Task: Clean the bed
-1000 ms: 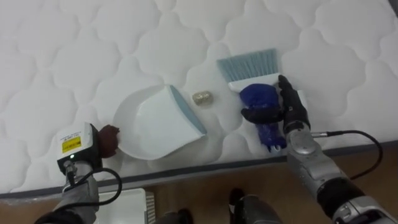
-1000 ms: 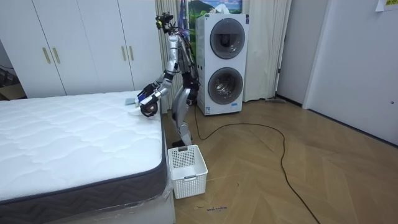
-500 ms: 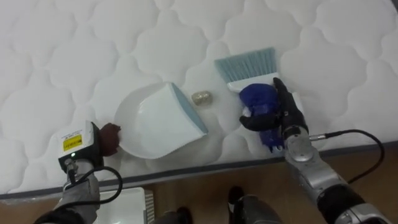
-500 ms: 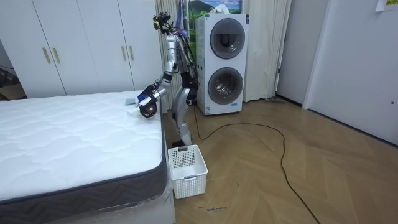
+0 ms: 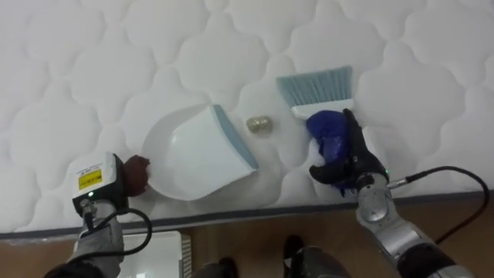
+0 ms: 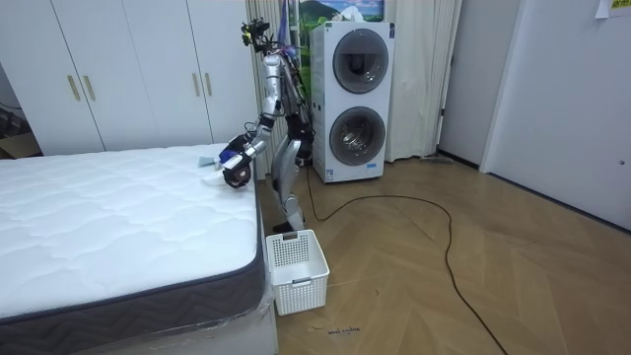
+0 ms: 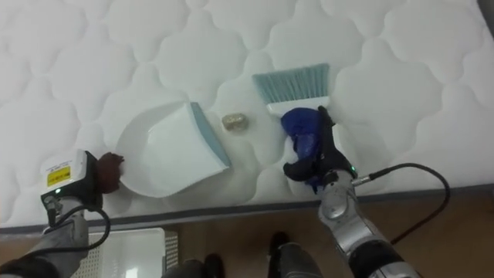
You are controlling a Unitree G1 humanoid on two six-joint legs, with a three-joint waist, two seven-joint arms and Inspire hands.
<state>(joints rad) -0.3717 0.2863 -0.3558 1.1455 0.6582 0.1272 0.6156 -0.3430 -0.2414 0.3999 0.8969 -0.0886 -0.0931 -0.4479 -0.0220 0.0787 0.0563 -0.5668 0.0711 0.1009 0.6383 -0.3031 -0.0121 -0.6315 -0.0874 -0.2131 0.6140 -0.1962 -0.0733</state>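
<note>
A white dustpan (image 5: pixel 197 150) with a grey-blue lip lies on the quilted white mattress (image 5: pixel 93 69) near its front edge. My left hand (image 5: pixel 104 189) sits at its dark red handle (image 5: pixel 137 171) and grips it. A small crumpled beige scrap (image 5: pixel 258 123) lies just right of the dustpan's lip. My right hand (image 5: pixel 349 161) is open around the blue handle (image 5: pixel 327 128) of a brush, whose pale blue bristles (image 5: pixel 316 85) rest on the mattress right of the scrap. In the room view I stand at the bed's corner (image 6: pixel 258 187) with both arms over it.
The mattress edge (image 5: pixel 255 210) runs along the bottom, with wooden floor (image 5: pixel 255 243) below it. A white slatted basket (image 6: pixel 296 268) stands on the floor by the bed. Stacked washing machines (image 6: pixel 353 99) and white wardrobes (image 6: pixel 128 74) line the far wall.
My right hand has drawn back toward the mattress edge and turned on the brush handle. The dustpan, the scrap and my left hand stay put; the view shifted slightly.
</note>
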